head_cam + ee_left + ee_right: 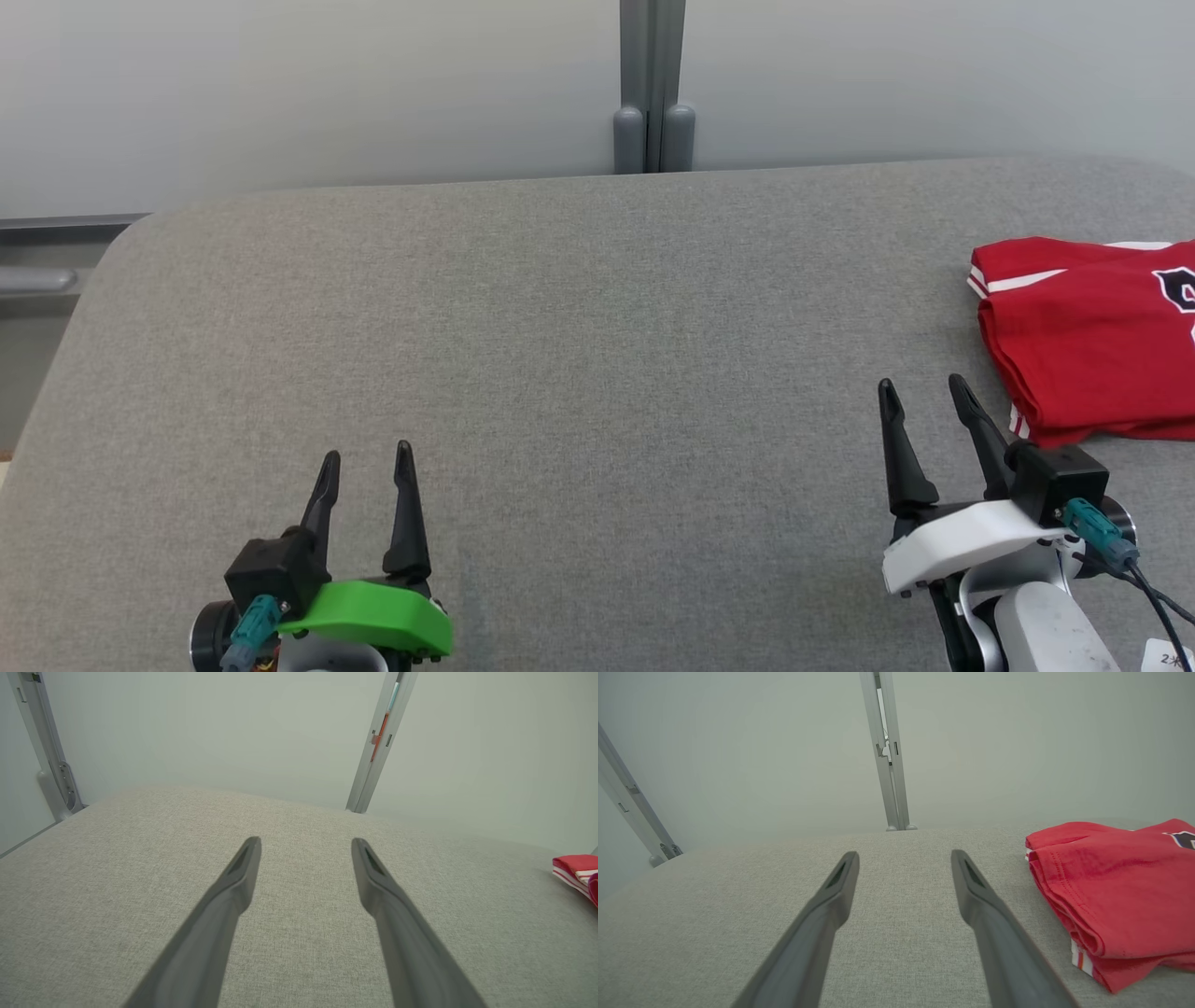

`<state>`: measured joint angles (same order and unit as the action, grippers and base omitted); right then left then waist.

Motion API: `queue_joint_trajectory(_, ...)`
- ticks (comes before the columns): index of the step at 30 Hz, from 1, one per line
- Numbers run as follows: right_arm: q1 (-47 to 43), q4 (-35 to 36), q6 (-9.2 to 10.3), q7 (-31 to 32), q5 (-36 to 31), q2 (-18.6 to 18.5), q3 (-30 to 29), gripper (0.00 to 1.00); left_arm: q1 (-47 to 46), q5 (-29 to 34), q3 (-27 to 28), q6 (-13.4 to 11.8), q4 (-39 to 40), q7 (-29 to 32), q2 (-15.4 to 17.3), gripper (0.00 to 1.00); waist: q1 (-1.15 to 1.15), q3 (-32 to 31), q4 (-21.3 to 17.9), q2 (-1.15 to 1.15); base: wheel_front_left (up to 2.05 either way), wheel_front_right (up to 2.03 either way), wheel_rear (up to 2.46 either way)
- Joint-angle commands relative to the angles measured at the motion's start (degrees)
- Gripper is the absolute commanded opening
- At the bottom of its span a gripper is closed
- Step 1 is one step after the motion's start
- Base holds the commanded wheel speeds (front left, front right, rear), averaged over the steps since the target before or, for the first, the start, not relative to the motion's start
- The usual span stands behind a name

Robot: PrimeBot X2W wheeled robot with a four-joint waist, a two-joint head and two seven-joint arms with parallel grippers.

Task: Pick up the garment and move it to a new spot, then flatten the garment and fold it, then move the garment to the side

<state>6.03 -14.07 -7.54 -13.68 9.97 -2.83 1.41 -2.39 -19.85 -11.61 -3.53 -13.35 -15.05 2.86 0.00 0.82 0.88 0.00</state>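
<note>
Grey woven cloth covers the padded table (560, 327) that we see from the head view, with a pale wall and a grey post (652, 84) behind its far edge. Our left gripper (367, 451) sits at the lower left on its green mount, fingers apart and holding nothing. Our right gripper (921, 381) sits at the lower right on its white mount, its fingers likewise spread over bare cloth. The red garment (1088, 336) lies folded at the table's right side, cut off by the picture's edge, with white stripes at a sleeve and part of a dark emblem on top. Its near left corner is just beside the right gripper, and we see no contact between them.

From the left wrist view, our two dark fingers stand well apart above the table, nothing between them. A small red and white corner of the garment (577, 865) shows far off at the right edge.

From the right wrist view, the fingers are also spread and empty. The garment (1115, 882) lies close on their right, its stacked folded edges turned toward us, apart from the nearer finger.
</note>
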Motion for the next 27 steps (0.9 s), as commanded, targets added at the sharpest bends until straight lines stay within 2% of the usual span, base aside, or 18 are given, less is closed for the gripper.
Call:
queue_joint_trajectory(1, -0.8, 0.4, 0.12, 0.3, -0.2, -0.1, -0.2, 1.0, -0.3, -0.2, -0.1, 0.3, 0.1, -0.1, 0.1, 1.0, 0.0, 0.0, 0.1, 0.0, 0.0, 0.0, 0.0)
queue_joint_trajectory(14, -1.0, 0.9, 0.12, 0.6, 0.3, -0.1, 0.2, 1.0, -0.7, 0.2, 0.3, -0.1, 0.1, -0.1, 0.1, 1.0, 0.0, 0.1, 0.2, 0.0, 0.0, 0.0, 0.0)
queue_joint_trajectory(15, -0.5, 0.6, 0.0, 0.5, 0.2, 0.0, 0.1, 0.0, -0.1, -0.2, 0.2, 0.1, 0.2, 0.0, 0.0, 0.0, 0.0, 0.1, 0.2, 0.0, 0.0, 0.0, 0.0)
queue_joint_trajectory(19, -1.5, -1.2, 0.0, 0.5, 0.4, 0.3, 0.1, 0.0, 0.6, -0.4, 0.2, 0.1, -1.6, 0.3, 0.0, 0.0, 0.0, 0.1, 0.2, 0.0, 0.0, 0.0, 0.0)
queue_joint_trajectory(27, -1.2, -1.1, 0.01, 2.7, 9.3, 0.2, -0.8, 0.0, 0.2, -8.5, 1.9, 1.3, -1.5, 2.4, 0.2, 0.0, 0.0, 0.1, 0.1, 0.0, 0.0, 0.0, 0.0)
